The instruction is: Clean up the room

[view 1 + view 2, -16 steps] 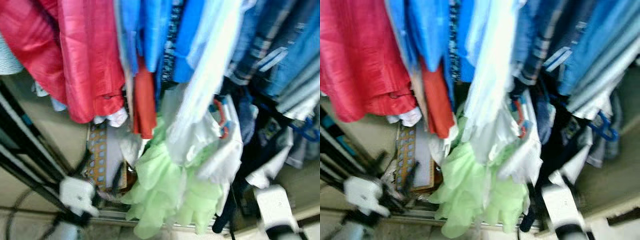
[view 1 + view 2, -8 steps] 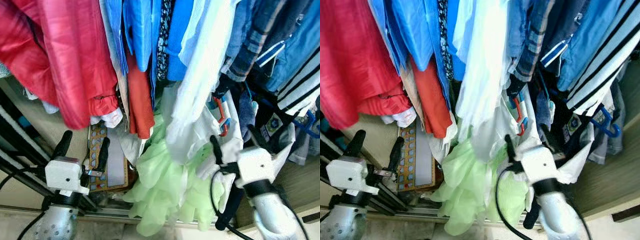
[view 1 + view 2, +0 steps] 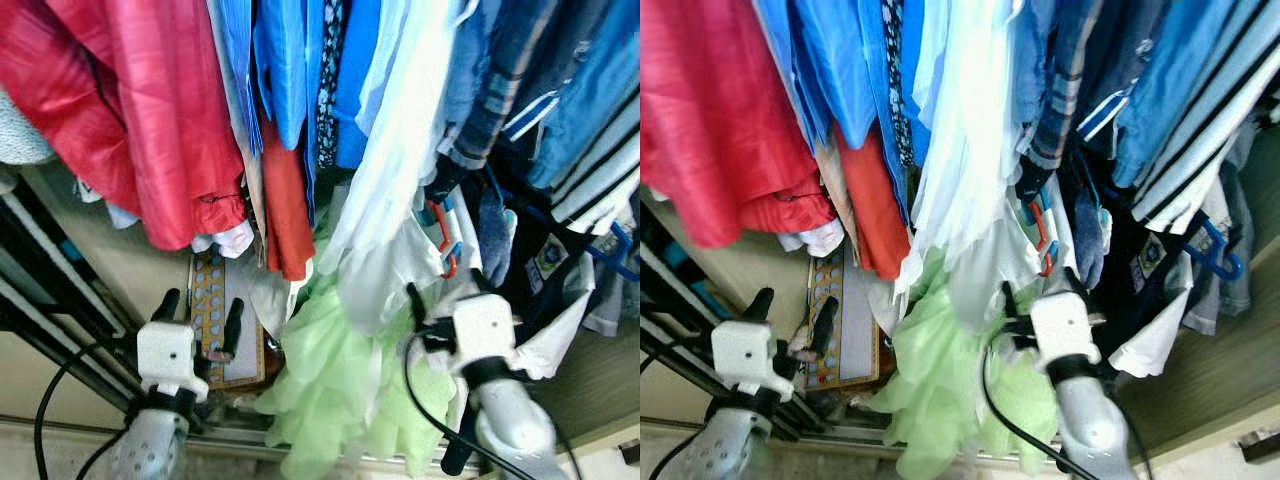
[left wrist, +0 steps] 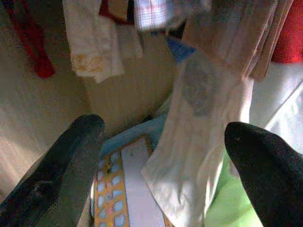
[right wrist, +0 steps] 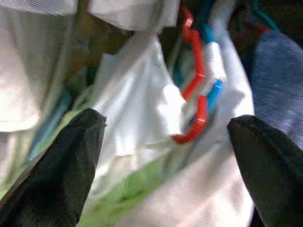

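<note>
Clothes hang close together in a wardrobe: a red garment (image 3: 130, 110), blue shirts (image 3: 300, 70), a pale white garment (image 3: 400, 180) and a light green one (image 3: 330, 380) low down. My left gripper (image 3: 200, 308) is open and holds nothing. It points at a patterned board (image 3: 215, 310) leaning on the wardrobe floor, beside a cream cloth (image 4: 203, 118). My right gripper (image 3: 1040, 290) is open too, right up against the white garment near red and blue hangers (image 5: 194, 85). The cloth is behind both of its fingers.
Black slanted bars (image 3: 50, 290) stand at the left by the beige wall. A metal door rail (image 3: 230, 435) runs along the bottom. Striped and denim shirts (image 3: 590, 130) hang at the right, above a wooden side wall (image 3: 600, 390).
Both arms have stayed in view. The left gripper has shifted right toward the patterned board, and the right one has edged closer to the white garment. The camera moved slightly.
</note>
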Robot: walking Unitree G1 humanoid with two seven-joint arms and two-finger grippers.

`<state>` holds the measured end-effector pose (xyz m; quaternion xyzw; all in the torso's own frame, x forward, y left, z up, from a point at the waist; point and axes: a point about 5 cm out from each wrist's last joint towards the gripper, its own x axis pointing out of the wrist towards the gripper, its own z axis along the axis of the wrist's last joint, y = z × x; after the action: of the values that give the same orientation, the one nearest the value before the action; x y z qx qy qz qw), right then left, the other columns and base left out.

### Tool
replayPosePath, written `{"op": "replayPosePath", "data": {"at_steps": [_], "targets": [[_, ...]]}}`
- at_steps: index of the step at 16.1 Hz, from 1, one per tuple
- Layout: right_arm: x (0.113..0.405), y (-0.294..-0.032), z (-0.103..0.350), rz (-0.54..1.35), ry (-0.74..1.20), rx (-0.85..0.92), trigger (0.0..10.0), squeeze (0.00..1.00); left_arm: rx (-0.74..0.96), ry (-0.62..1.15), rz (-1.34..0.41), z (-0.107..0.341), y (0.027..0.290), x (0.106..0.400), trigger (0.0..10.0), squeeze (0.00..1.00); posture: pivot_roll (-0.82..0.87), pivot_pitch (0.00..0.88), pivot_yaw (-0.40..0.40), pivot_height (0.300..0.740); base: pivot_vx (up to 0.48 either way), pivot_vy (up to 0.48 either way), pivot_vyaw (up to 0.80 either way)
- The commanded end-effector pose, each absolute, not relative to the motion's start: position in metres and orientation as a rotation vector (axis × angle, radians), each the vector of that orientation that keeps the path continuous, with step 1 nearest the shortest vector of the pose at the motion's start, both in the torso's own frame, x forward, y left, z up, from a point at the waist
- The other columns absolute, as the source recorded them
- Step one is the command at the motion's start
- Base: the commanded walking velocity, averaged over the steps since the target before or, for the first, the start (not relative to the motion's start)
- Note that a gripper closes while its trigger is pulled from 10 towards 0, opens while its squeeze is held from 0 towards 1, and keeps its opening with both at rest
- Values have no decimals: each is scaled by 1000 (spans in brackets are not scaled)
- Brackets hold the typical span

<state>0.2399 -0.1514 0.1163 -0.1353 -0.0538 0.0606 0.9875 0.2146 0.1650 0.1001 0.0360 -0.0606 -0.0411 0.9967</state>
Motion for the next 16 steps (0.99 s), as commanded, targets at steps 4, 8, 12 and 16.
{"op": "replayPosePath", "data": {"at_steps": [4,8,12,16], "targets": [[245,-155,120,86,-126,-262,10000,0,29,-189,-83,109,171,215,10000,0,43,50,-15,740,0,0,0],[248,-154,120,145,-118,-261,10000,0,47,-136,19,100,172,221,10000,0,39,48,-59,740,0,0,0],[258,-151,123,217,-124,-258,10000,0,74,-127,-87,91,166,212,10000,0,51,29,-118,740,0,0,0],[237,-182,109,139,-60,-282,10000,0,85,-63,-123,80,182,188,10000,0,37,39,-95,740,0,0,0]]}}
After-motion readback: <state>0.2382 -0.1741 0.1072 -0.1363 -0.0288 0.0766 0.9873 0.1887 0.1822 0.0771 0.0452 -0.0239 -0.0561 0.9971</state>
